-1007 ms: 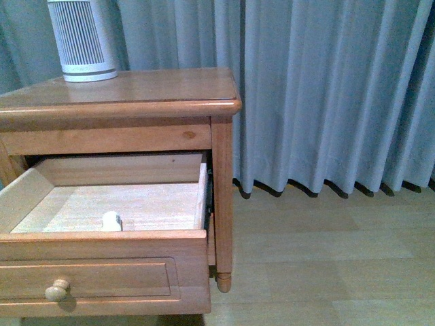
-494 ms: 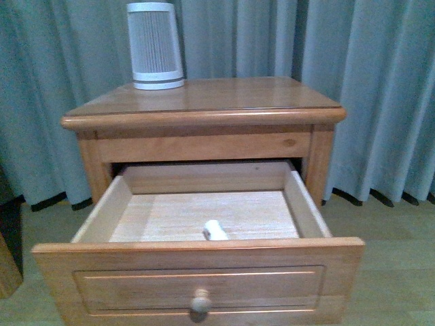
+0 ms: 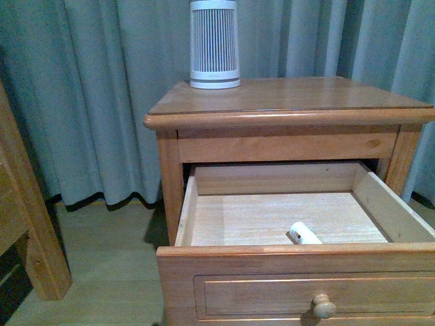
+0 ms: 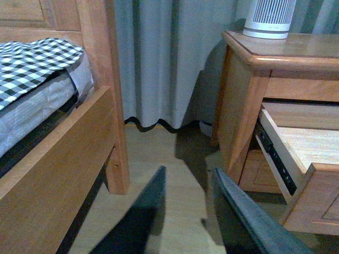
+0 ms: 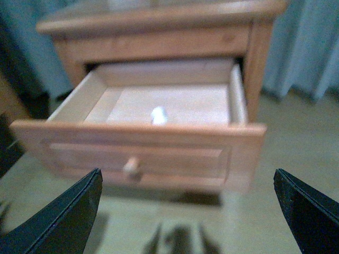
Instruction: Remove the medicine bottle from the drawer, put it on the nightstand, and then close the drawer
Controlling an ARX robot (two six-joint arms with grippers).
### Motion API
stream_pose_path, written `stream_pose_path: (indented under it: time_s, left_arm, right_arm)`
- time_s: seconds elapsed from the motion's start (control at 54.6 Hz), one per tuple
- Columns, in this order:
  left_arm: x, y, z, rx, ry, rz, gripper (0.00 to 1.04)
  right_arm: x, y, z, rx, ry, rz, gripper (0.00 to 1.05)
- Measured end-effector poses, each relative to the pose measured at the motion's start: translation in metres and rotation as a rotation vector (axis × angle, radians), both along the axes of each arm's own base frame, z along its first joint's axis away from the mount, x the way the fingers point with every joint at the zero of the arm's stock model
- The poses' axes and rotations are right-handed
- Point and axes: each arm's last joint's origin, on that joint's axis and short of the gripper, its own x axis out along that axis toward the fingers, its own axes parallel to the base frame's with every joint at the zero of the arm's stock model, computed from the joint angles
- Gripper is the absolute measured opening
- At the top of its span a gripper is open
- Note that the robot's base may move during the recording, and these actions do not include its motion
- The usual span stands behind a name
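The nightstand (image 3: 285,109) stands before grey curtains with its drawer (image 3: 299,272) pulled out. Inside, on the pale wood floor near the front wall, lies the small white medicine bottle (image 3: 304,234). In the blurred right wrist view the medicine bottle (image 5: 158,115) shows as a white spot in the drawer (image 5: 143,151). My right gripper (image 5: 188,182) hangs open and wide in front of the drawer's front, well short of it. My left gripper (image 4: 188,177) is open over the floor, left of the nightstand (image 4: 249,106). Neither gripper appears in the front view.
A tall white ribbed device (image 3: 214,44) stands at the back of the nightstand's top. A wooden bed frame (image 4: 79,153) with a checked blanket (image 4: 32,66) is close on the left; its post (image 3: 30,224) shows in the front view. Wood floor lies between bed and nightstand.
The front view has swung left: the nightstand has slid from the left side of the picture to the right, and the bed post has come into view.
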Motion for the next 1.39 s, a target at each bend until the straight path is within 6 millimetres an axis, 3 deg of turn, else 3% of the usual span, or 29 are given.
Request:
stream_pose_path:
  time_s: [0.11,0.238,0.329,0.403,0.494,0.586,0.75,0.897,1.153,1.391]
  left_arm:
    - [0.0,0.0,0.0,0.0,0.0,-0.002,0.53]
    - [0.0,0.0,0.0,0.0,0.0,-0.001,0.77]
    - [0.0,0.0,0.0,0.0,0.0,-0.001,0.95]
    - [0.0,0.0,0.0,0.001,0.0,-0.001,0.99]
    - [0.0,0.0,0.0,0.001,0.0,-0.001,0.98]
    - [0.0,0.0,0.0,0.001,0.0,-0.001,0.98]
    - [0.0,0.0,0.0,0.001,0.0,-0.001,0.98]
    - [0.0,0.0,0.0,0.001,0.0,-0.001,0.98]
    - [0.0,0.0,0.0,0.001,0.0,-0.001,0.98]
    - [0.0,0.0,0.0,0.001,0.0,-0.001,0.98]
  right_arm:
    - [0.025,0.001,0.037,0.039,0.025,0.039,0.98]
    - [0.082,0.011,0.102,-0.006,-0.036,0.078,0.98]
    - [0.136,0.024,0.124,-0.072,0.0,0.102,0.98]
    - [0.176,0.036,0.126,-0.122,0.048,0.111,0.98]
    - [0.226,0.052,0.115,-0.209,0.1,0.098,0.98]
    - [0.271,0.065,0.087,-0.279,0.192,0.077,0.98]
    - [0.323,0.089,0.006,-0.359,0.435,0.089,0.98]
    - [0.344,0.106,-0.04,-0.401,0.543,0.098,0.98]
    - [0.368,0.111,-0.067,-0.401,0.585,0.063,0.97]
    - [0.37,0.107,-0.084,-0.367,0.628,0.039,0.62]
